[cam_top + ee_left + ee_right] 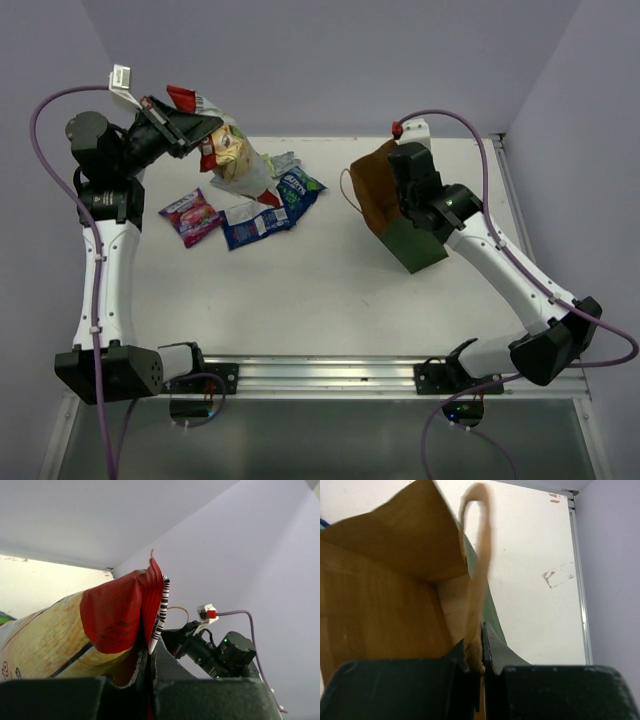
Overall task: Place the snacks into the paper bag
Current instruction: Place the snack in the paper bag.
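"Snacks (298, 187), where were they just then?"

"Mostly lying on the worktop (330, 300), far-left side: a pink packet (192, 215), a blue-white packet (255, 222), a few more beside them. The big chip bag (228, 150) was the 1 in play. The left tool (200, 125) was pinched tight on its red top edge, holding it up above the others."

"And the paper bag (400, 215)?"

"Over on the right, well apart from it, tipped so its brown mouth faced the left arm. The right tool (482, 655) was closed on the rim, just by a tan handle (475, 575). Whether the bag's base touched the worktop, I couldn't tell."

"So which step?"

"The carry, I'd say: 1 packet lifted, none that I could see inside the bag. Next, the chip bag needed swinging across, lining up with that mouth and feeding well in before the left tool let go, the right arm holding the opening steady. That packet was large and could catch the rim."
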Motion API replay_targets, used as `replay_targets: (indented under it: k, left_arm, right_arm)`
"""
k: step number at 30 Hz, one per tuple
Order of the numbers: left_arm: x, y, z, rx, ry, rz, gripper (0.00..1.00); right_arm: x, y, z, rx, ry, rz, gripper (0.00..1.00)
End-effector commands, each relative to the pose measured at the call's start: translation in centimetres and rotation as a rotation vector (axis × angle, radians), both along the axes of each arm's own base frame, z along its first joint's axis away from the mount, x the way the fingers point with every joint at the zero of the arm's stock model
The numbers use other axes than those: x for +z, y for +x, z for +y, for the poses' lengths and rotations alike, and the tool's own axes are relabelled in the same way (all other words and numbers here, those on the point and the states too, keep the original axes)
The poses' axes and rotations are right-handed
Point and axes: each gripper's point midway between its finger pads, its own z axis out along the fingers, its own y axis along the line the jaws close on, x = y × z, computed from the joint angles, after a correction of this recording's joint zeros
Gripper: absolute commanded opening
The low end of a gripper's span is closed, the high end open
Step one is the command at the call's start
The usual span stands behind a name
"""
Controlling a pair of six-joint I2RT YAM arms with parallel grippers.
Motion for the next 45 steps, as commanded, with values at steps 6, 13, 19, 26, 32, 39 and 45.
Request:
replay_targets:
  k: [6,13,19,26,32,39,45]
  left_arm:
    - [8.5,-3.1,-2.6,-0.052,-0.072,-0.244,0.00]
    - [11.7,-3.8,-3.9,-0.085,-0.128,-0.316,0.00]
    - [14.4,-4.4,-5.5,-0.115,-0.169,-0.372,0.00]
    - [15.4,-4.4,-8.1,-0.157,-0.200,-0.404,0.00]
    - [14.6,-3.5,-11.2,-0.238,-0.208,-0.400,0.00]
    - [14.4,-2.7,-14.7,-0.316,-0.187,-0.416,0.00]
    - [12.0,-2.1,-17.5,-0.384,-0.152,-0.389,0.00]
  right_arm:
    - [3.4,-0.1,-0.1,-0.052,0.014,-0.071,0.00]
    - [3.0,-0.3,1.0,-0.040,-0.005,-0.062,0.00]
    - [2.6,-0.4,1.9,-0.031,-0.011,-0.052,0.00]
    - [2.0,-0.6,2.9,-0.013,-0.014,-0.030,0.00]
    - [1.9,-0.9,3.6,0.002,0.021,-0.020,0.00]
    - [1.5,-1.1,3.9,0.008,0.049,-0.007,0.00]
    - [1.5,-1.2,4.1,0.020,0.070,-0.009,0.00]
